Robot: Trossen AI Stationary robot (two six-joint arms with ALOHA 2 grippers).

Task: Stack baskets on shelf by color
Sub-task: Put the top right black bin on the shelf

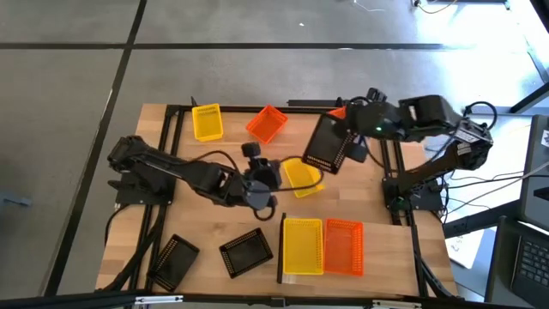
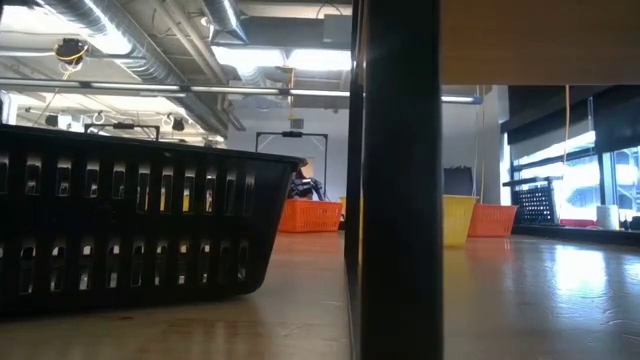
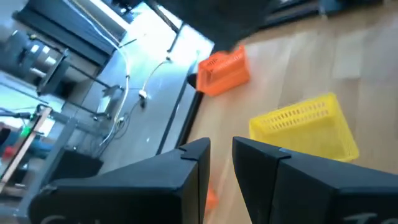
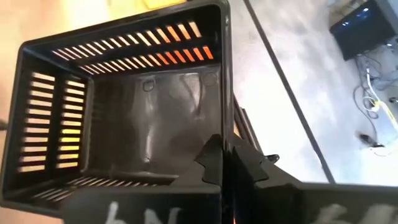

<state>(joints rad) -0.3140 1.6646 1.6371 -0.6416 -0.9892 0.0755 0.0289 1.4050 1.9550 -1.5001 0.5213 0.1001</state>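
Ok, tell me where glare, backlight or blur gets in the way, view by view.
High view: evenly lit, the shelf and baskets crisp. Low view: bright ceiling lights and windows, so the near black basket reads as a silhouette and a dark post hides the middle. Left wrist view: soft, blurred, the yellow basket fuzzy. Right wrist view: light shines through the held black basket's slots.

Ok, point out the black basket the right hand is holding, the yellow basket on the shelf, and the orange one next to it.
Black basket [image 4: 124, 130], right wrist view, inside floor.
Yellow basket [image 1: 302, 245], high view, its middle.
Orange basket [image 1: 344, 247], high view, its middle.
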